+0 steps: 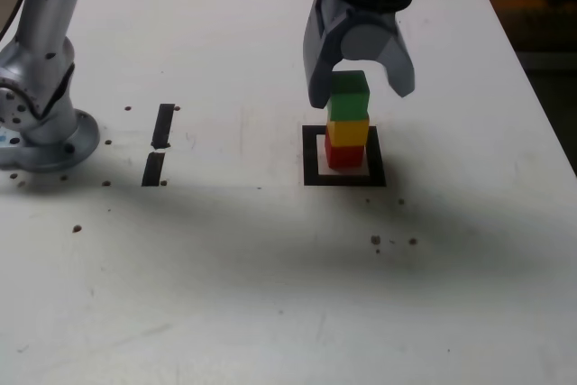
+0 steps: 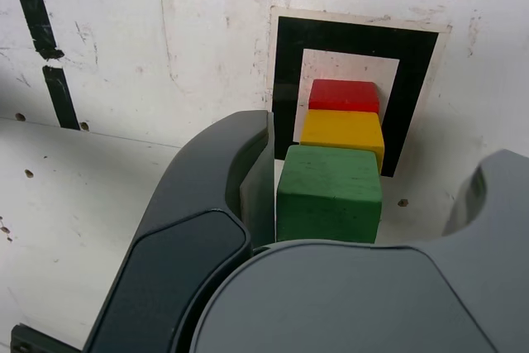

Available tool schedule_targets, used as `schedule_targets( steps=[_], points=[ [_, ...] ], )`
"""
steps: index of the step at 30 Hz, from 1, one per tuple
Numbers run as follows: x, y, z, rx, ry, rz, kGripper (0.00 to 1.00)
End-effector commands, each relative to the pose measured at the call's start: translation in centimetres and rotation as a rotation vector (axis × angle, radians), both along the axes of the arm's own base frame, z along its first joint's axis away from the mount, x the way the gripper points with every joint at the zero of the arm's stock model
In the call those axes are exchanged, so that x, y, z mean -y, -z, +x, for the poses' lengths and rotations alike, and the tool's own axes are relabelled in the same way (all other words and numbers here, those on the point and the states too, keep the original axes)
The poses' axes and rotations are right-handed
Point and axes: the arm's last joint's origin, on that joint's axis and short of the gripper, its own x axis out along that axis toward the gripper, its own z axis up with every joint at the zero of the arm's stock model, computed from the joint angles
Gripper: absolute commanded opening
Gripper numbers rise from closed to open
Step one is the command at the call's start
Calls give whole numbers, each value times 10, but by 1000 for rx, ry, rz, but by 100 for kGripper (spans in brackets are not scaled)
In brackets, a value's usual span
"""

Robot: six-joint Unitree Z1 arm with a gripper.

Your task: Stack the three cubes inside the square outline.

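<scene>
Gripper (image 1: 361,94) hangs with jaws spread wide around the green cube (image 1: 349,96), topping yellow cube (image 1: 347,132) and red cube (image 1: 343,155) inside the square outline (image 1: 311,156).

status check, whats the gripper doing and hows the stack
Gripper open, jaws straddling the green cube. Stack inside the square outline: red cube, yellow cube, green on top. Nothing in the way.

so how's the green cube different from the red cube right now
The green cube tops the stack, between the gripper's open jaws; the red cube is at the bottom, on the white centre of the square outline. Green rests on the yellow cube; red carries it. Both look the same size.
</scene>
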Motion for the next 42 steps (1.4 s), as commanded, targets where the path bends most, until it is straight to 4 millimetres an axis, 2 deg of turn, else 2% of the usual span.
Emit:
schedule_targets(
  steps=[1,6,10,13,16,19,26,33,42],
  points=[
    [-1,-8,-4,10,-3,0,100],
    [-3,-57,-35,87,-7,-9,100],
    [-7,-98,-80,184,26,-30,100],
    [-14,-107,-119,194,65,-39,100],
    [-20,-96,-151,145,89,-35,100],
    [-24,-78,-174,82,104,-21,100],
    [-25,-17,-221,30,117,-19,100],
    [-25,28,-237,14,129,-36,100],
    [-25,52,-246,9,137,-52,100]
  ],
)
